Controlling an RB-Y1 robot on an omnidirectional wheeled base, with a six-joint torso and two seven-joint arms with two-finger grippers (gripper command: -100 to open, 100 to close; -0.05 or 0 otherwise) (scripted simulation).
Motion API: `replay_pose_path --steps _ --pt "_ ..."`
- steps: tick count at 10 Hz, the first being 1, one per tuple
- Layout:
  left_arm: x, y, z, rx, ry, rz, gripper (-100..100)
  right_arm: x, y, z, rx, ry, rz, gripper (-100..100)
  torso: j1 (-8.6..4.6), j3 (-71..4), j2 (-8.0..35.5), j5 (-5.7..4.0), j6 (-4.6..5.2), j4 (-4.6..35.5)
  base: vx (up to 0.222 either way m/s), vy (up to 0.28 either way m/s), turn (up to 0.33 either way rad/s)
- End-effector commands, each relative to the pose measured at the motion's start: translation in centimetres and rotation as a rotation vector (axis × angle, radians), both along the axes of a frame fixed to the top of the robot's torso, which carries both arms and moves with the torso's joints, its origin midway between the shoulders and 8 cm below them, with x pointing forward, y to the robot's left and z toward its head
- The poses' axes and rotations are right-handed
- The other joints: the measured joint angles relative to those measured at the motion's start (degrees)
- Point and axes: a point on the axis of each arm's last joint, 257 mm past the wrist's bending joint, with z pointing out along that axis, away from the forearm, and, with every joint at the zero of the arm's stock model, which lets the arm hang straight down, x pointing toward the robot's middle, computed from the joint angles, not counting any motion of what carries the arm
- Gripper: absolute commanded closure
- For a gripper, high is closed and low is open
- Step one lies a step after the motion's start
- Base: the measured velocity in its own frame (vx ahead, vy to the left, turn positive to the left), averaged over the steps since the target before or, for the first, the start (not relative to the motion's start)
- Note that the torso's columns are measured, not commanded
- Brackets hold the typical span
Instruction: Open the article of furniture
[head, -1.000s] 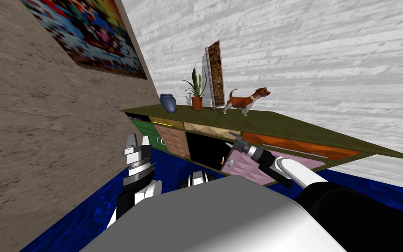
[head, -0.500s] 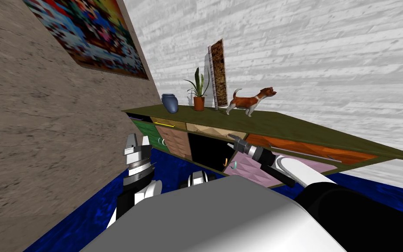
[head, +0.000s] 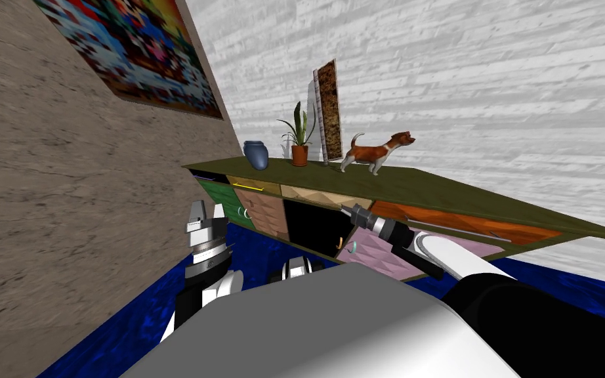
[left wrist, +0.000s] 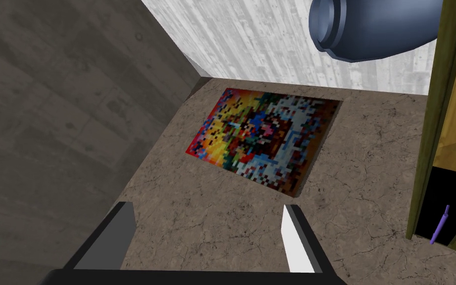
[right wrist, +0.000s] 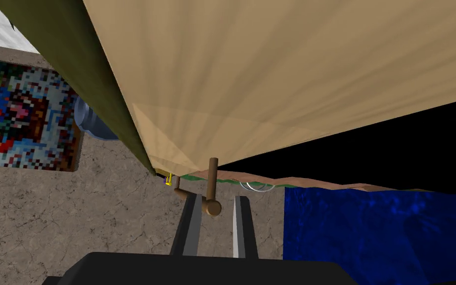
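Brown and thin, the handle [right wrist: 213, 180] of the tan drawer front [right wrist: 281, 74] sat between the fingers of the right end effector [right wrist: 218, 199]. The fingers were drawn close together, far narrower than their open stance, and pressed about the handle's knobbed end. That drawer front lay directly ahead of the end effector, in the upper row just beneath the olive top of the sideboard [head: 439, 190]. Below the drawer a black area [head: 308, 226] showed between a brown door [head: 265, 210] and a pink panel [head: 386, 252], and an orange front [head: 455, 223] ran further along. The left end effector [left wrist: 207, 205] stood near the sideboard's green end [head: 219, 195], its fingers spread about a third of the wrist view apart and holding nothing. On the sideboard's top stood a blue vase [head: 255, 154], a potted plant [head: 299, 143] with green leaves rising from a red-brown pot, a leaning picture frame [head: 328, 111] and a brown-and-white dog figure [head: 373, 152]. Beyond the vase, a multicoloured painting [head: 137, 49] hung on the brown wall [head: 45, 197].
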Motion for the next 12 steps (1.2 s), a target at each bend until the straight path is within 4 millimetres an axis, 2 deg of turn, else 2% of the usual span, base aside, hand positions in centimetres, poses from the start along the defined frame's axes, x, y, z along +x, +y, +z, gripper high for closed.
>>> replay_pose_path --steps 1,3,4,12 --pt "0.0 0.0 0.0 0.000 0.000 0.000 0 -0.8 0.8 -0.5 0.000 0.020 0.019 100 -0.15 -0.02 -0.08 -0.09 -0.04 -0.07 -0.165 0.090 -0.067" --pt "0.0 0.0 0.0 0.000 0.000 0.000 0 -0.8 1.1 0.1 -0.001 0.006 0.023 100 -0.26 -0.18 -0.24 -0.01 -0.02 0.02 -0.143 0.089 -0.055" --pt "0.0 0.0 0.0 0.000 0.000 0.000 0 -0.9 1.4 1.2 -0.001 0.008 0.042 -100 -0.38 -0.40 -0.51 0.10 -0.05 0.12 -0.003 0.025 -0.101" --pt "0.0 0.0 0.0 0.000 0.000 0.000 0 -1.4 2.9 5.8 -0.008 0.010 0.114 -100 0.01 -0.16 -0.06 0.24 -0.06 0.29 0.036 0.016 -0.094"
